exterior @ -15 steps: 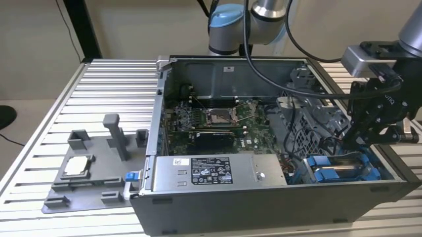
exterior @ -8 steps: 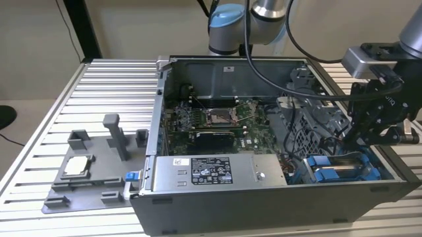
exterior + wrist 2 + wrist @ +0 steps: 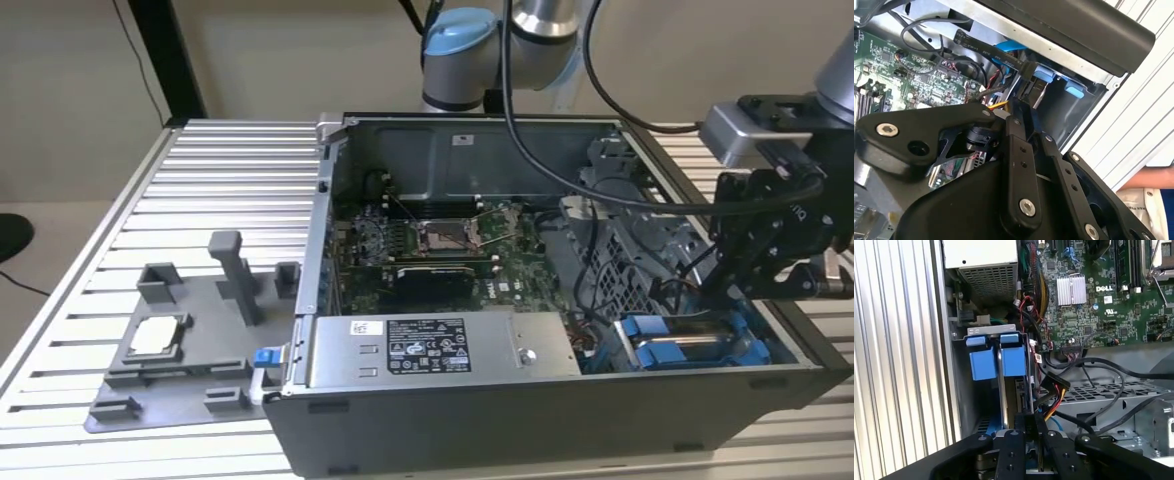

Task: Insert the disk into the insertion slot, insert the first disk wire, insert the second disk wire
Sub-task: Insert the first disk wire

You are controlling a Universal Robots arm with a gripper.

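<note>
The open computer case (image 3: 534, 420) lies on the table. In its front corner bay sit two blue carrier frames side by side (image 3: 667, 345), and the disk (image 3: 1014, 360) is one of them, pushed into its slot with the blue end tabs showing. My gripper (image 3: 731, 290) reaches down into the case just behind that bay. In both wrist views its fingers (image 3: 1033, 416) stand pressed together at the back of the disk, where a bundle of yellow, red and black wires (image 3: 1051, 407) runs in between them. A black flat connector on a ribbon-like wire (image 3: 1026, 67) lies just beyond the fingertips (image 3: 1016, 107).
The grey labelled power-supply box (image 3: 427, 345) lies beside the bay, the motherboard (image 3: 427, 245) behind it. Black cables (image 3: 1104, 370) loop over a perforated metal cage. A grey fixture plate (image 3: 187, 350) stands at the exterior view's left. A person's arm (image 3: 1149, 192) shows beside the table.
</note>
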